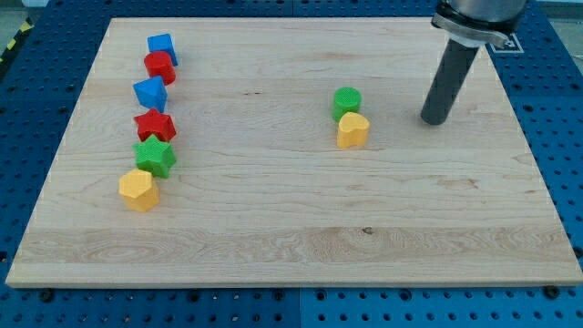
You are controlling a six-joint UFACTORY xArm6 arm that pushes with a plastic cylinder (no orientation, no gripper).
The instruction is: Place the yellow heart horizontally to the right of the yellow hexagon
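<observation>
The yellow heart [352, 130] lies right of the board's middle, touching a green cylinder [347, 100] just above it. The yellow hexagon [138, 190] lies far off at the view's left, at the bottom of a column of blocks. My tip [434, 121] rests on the board to the right of the yellow heart, about a block's width or more away, touching no block.
The left column, from the top: a blue block [162, 46], a red block [159, 66], a blue block [150, 92], a red star [155, 125], a green star [155, 156]. The wooden board [291, 246] lies on a blue perforated table.
</observation>
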